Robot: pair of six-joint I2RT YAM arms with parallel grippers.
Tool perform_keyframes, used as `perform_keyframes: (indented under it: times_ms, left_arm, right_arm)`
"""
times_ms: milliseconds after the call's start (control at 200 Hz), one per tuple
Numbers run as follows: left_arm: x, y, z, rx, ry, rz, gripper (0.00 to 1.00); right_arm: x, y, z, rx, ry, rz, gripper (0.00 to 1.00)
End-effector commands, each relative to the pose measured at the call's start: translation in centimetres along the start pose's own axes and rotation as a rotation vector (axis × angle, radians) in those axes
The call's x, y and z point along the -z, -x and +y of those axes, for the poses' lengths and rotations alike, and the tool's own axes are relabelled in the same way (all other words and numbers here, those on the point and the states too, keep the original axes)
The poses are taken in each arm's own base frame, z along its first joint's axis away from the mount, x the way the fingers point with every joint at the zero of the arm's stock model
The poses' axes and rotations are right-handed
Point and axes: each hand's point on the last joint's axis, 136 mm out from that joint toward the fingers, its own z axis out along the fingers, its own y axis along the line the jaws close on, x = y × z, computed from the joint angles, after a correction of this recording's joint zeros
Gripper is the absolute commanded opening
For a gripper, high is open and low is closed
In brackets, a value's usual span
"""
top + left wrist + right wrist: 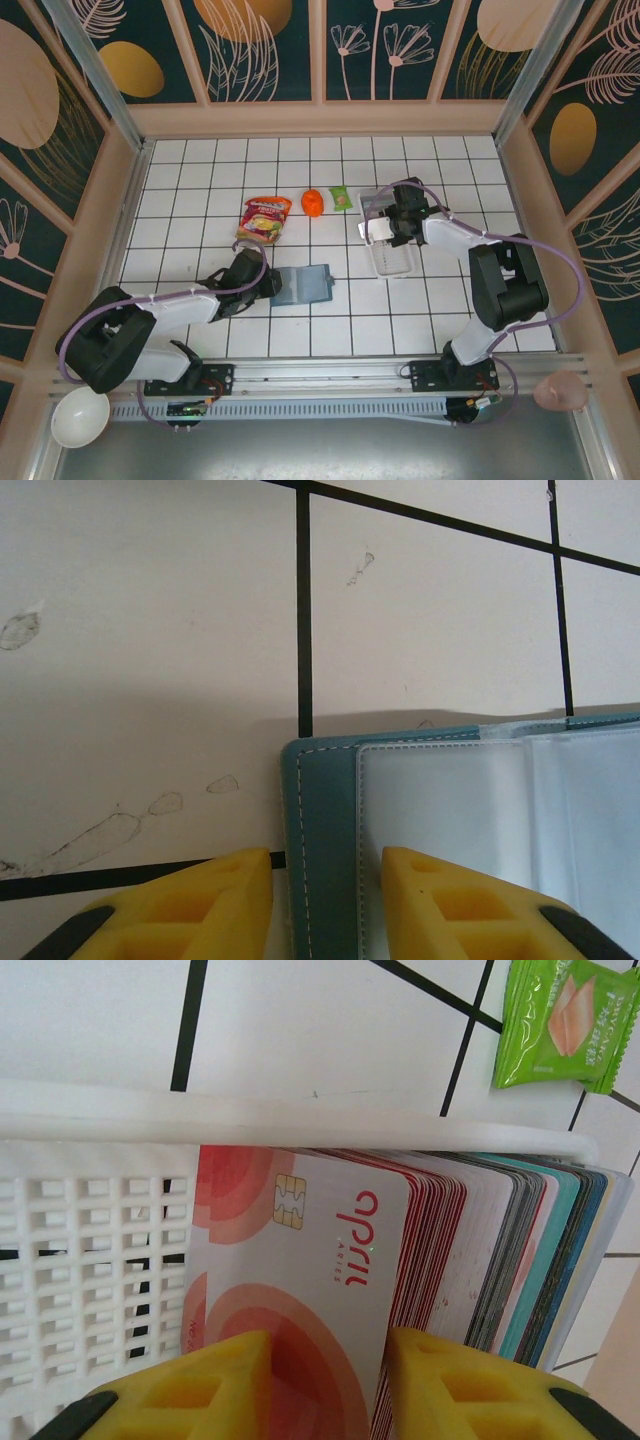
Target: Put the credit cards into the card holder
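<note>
The card holder (305, 284) lies opened flat on the tiles, teal with clear plastic sleeves (450, 820). My left gripper (268, 285) stands over its left edge, jaws partly open (328, 865): one yellow finger on the tile just off the teal border (320, 810), the other over the sleeve. The credit cards (480, 1230) stand packed in a white slotted tray (392, 262). The front card (300, 1240) is whitish with red-pink circles and a chip. My right gripper (383, 230) is over the tray's middle, its jaws apart (330, 1345) over that card's face, one finger by the card's right edge.
A green snack packet (342, 198) (560, 1025) lies just beyond the tray's rim (300, 1120). An orange item (312, 203) and a red-yellow snack bag (264, 218) sit at the back middle. Wooden walls fence the tiled floor. A white bowl (80, 415) sits outside, near left.
</note>
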Motion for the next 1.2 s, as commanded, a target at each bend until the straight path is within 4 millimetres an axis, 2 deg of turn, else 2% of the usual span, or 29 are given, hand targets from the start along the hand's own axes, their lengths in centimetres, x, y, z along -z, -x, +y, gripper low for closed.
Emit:
perform_keyframes:
  times_ms: [0,245,460,706,771,821,911,1051,1196]
  left_arm:
    - [-0.5,-0.5,-0.2,-0.009,-0.022,0.025,0.36]
    - [-0.6,-0.6,-0.4,-0.013,-0.031,0.032,0.35]
    - [-0.6,-0.7,-0.4,-0.011,-0.035,0.039,0.34]
    - [-0.6,-0.7,-0.4,-0.013,-0.034,0.038,0.34]
    - [-0.7,-0.7,-0.4,-0.014,-0.035,0.039,0.34]
    - [-0.7,-0.7,-0.5,-0.016,-0.037,0.038,0.34]
    - [-0.8,-0.6,-0.6,-0.019,-0.041,0.038,0.34]
    - [-0.9,-0.6,-1.0,-0.023,-0.052,0.046,0.34]
    - [-0.9,-0.5,-1.0,-0.029,-0.051,0.045,0.34]
  right_arm:
    - [0.5,-0.4,-1.8,0.011,-0.043,0.027,0.33]
    - [1.0,-0.6,-2.2,0.009,-0.049,0.039,0.26]
    - [1.4,-0.7,-2.4,0.007,-0.058,0.044,0.23]
    - [1.8,-0.5,-1.5,-0.01,-0.008,0.043,0.12]
    - [2.2,-0.4,-1.3,-0.029,0.007,0.043,0.11]
    - [2.5,-0.3,-0.9,-0.039,0.022,0.042,0.05]
    - [3.0,0.0,0.3,-0.042,0.064,0.047,0.0]
    - [4.2,1.1,1.3,-0.058,0.085,0.023,0.0]
    - [6.2,2.3,1.3,-0.101,0.08,-0.01,0.0]
